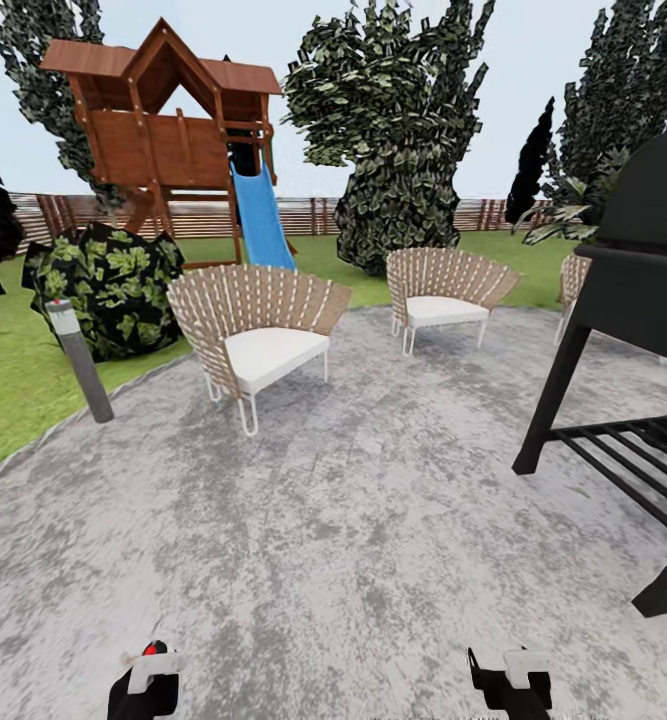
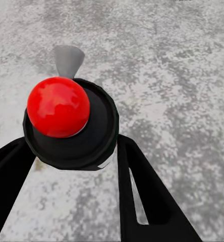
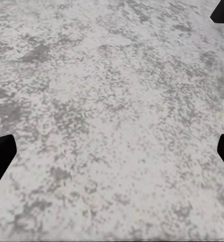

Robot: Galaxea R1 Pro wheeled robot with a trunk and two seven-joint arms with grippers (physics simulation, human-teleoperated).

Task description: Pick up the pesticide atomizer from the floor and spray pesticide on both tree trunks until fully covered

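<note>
The left gripper (image 2: 74, 161) is clenched on the atomizer (image 2: 66, 123), its black body between the 2 fingers; the right gripper (image 3: 112, 146) hangs released over the paving (image 3: 112, 101). Risk, as I judge it: driving on could clip the grill (image 1: 633, 290) or the 2 chairs (image 1: 258, 330) well ahead of the fingers. Counted: 1 atomizer, 1 slide (image 1: 261, 215).
</note>
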